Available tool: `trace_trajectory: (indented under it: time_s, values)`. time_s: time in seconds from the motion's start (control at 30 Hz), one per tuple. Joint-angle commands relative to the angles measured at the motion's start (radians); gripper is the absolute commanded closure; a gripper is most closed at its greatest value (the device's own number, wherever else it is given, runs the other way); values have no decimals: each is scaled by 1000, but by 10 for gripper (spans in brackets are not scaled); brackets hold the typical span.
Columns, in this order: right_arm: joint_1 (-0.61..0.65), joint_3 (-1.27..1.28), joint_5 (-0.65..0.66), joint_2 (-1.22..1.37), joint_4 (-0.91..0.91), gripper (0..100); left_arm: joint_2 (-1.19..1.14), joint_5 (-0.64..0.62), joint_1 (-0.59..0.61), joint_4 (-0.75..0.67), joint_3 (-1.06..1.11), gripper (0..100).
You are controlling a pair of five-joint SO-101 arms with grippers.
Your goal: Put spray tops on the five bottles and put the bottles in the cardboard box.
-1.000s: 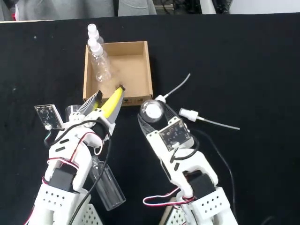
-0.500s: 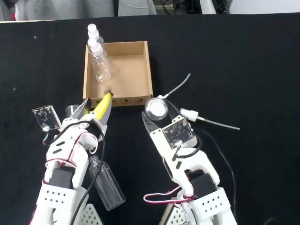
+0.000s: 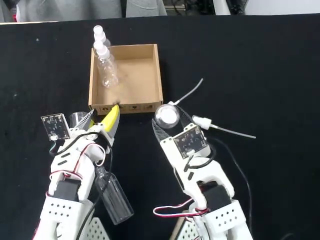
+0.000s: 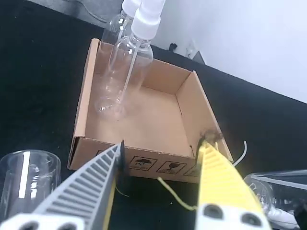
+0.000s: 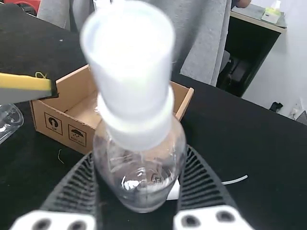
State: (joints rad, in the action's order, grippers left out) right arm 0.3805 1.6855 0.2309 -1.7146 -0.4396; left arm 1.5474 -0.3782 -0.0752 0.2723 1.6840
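Note:
The cardboard box [image 3: 150, 75] [image 4: 187, 100] [image 5: 48, 117] stands at the table's middle rear. Two clear bottles [image 3: 107, 70] [image 4: 122, 62] with white spray tops lean together in its rear left corner. My left gripper [image 3: 103, 111] [image 4: 161, 146] hangs open and holds nothing, just before the box's front wall. My right gripper [image 3: 167, 117] [image 5: 139, 158] is shut on an upright clear bottle [image 3: 166, 115] [image 5: 139, 143] with a white spray top, by the box's near right corner. One open-necked bottle [image 3: 77, 120] [image 4: 24, 167] stands beside the left gripper, and another [image 3: 112, 192] lies under the left arm.
Two loose spray tops with long tubes lie to the right of the box, one [image 3: 202, 121] beside the right gripper, one [image 3: 172, 104] by the box corner. The black table [image 3: 260, 65] spreads bare to the right. The left gripper's yellow finger [image 5: 24, 84] shows in the right wrist view.
My left gripper has drawn back from over the box's front edge to just before it. The right gripper with its bottle shifted slightly to the right.

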Motion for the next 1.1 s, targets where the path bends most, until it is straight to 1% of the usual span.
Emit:
trace_trajectory:
  time_s: [0.0,0.2,0.3,0.4,0.53,0.77,1.07]
  values:
    - [-25,-7,-2,-24,5,983,9,11,8,38,25,762]
    - [-29,-7,-2,-24,5,983,12,12,1,198,25,762]
    - [-29,-7,-2,-24,5,983,12,17,2,256,25,762]
    - [-29,-7,-2,-24,3,983,12,91,4,313,25,762]
    - [-29,-7,-2,-24,3,983,12,121,1,376,25,762]
    - [-29,-7,-2,-24,0,983,12,126,-1,437,25,762]
    - [-29,-7,0,-24,0,983,12,126,-1,450,25,770]
